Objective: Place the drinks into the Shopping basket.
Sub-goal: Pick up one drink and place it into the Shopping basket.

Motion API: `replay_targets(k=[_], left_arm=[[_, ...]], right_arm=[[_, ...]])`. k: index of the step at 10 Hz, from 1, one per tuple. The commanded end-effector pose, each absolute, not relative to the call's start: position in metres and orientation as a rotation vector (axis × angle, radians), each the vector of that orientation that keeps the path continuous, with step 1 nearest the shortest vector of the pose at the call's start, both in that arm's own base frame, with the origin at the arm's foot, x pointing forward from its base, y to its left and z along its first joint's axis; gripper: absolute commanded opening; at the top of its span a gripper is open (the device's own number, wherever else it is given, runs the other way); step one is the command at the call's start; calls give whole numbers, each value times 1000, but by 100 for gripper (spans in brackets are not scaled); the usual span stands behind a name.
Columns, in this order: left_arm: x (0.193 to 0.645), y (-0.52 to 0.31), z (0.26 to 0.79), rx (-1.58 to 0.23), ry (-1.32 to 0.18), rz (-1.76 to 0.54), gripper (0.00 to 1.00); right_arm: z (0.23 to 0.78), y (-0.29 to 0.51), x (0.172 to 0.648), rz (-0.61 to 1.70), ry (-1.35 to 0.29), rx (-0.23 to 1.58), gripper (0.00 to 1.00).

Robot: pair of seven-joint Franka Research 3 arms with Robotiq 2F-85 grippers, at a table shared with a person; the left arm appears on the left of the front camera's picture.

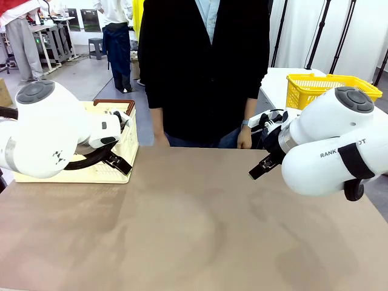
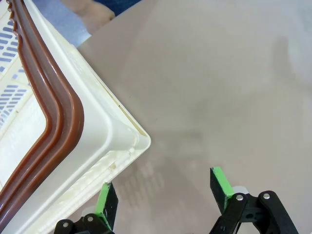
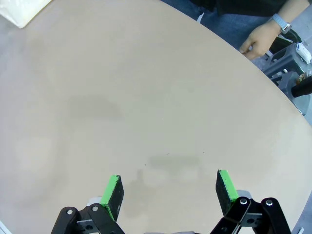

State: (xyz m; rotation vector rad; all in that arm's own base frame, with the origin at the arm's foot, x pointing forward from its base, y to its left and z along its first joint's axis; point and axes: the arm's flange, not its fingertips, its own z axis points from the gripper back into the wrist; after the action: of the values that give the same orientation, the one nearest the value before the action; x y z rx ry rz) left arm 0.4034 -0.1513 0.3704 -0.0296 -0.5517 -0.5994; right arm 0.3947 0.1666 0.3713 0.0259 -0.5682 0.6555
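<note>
The drinks are out of view. The cream-white Shopping basket with its brown rim stands at the table's far left, partly behind my left arm. Its corner lies just ahead and to the left of my left gripper, which is open and holds nothing; one green pad hangs close to the basket's rim. In the front view the left gripper sits against the basket's near side. My right gripper is open over bare tabletop, and hovers at the right.
A person in a dark top stands at the far edge, hands hanging by the table; one hand wears a watch. A yellow mesh basket rests on a white table behind. The brown tabletop stretches between the arms.
</note>
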Motion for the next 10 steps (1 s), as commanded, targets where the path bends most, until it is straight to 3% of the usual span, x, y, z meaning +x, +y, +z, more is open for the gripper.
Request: replay_targets(k=[1, 7, 8, 10], left_arm=[[403, -151, 370, -30, -552, -599, 100], [403, -151, 370, -30, -552, -599, 100], [397, -149, 377, -87, -347, -593, 100], [383, -148, 411, -390, -116, -549, 100]], right_arm=[[371, 167, 395, 655, -568, 26, 100], [371, 167, 395, 655, -568, 26, 100], [377, 161, 395, 617, -441, 100, 100], [401, 142, 403, 432, -180, 409, 100]])
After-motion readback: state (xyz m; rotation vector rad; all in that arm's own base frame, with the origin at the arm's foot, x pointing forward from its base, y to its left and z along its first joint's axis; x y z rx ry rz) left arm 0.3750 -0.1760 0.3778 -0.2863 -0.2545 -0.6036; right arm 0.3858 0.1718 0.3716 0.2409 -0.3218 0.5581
